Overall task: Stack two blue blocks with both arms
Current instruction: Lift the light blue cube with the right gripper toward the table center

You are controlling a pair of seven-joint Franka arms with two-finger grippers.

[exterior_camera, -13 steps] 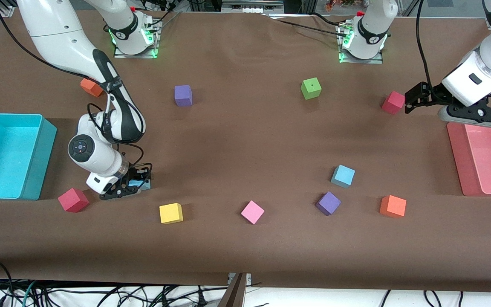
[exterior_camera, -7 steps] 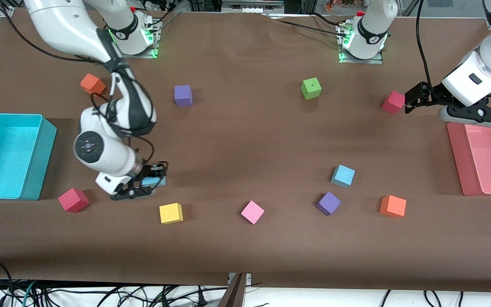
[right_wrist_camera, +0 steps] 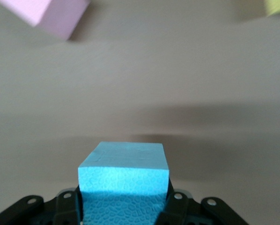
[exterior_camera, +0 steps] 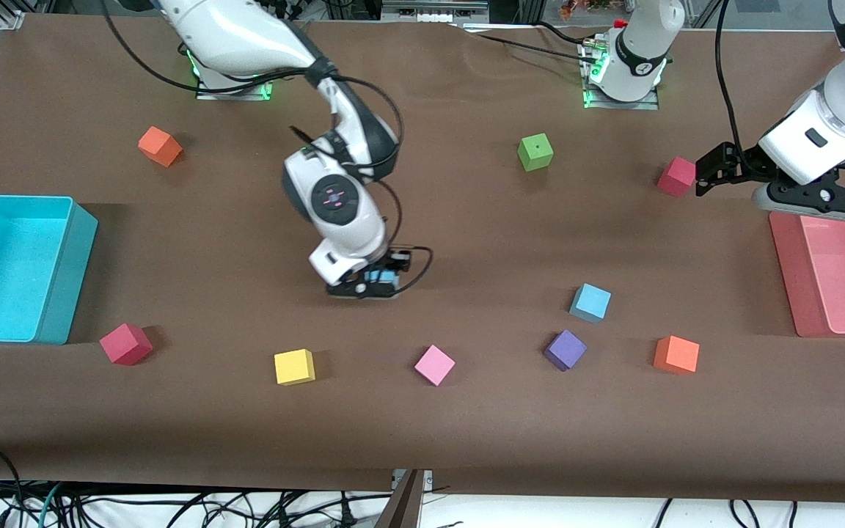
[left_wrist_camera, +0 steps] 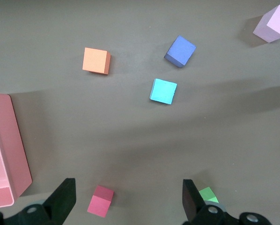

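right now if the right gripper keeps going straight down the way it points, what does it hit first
Likely bare table. The right gripper, shut on a blue block, points down at open cloth; the pink block sits off its line.

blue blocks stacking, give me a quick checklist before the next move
1. Right gripper shut on carried blue block: ok.
2. Block seated squarely between the fingers: ok in the right wrist view.
3. Target blue block uncovered on the table: ok.
4. Purple cube close beside the target, not touching: ok.
5. Left gripper open, waiting by the red cube, away from the target: ok.
6. Carried block over the target: not ok.
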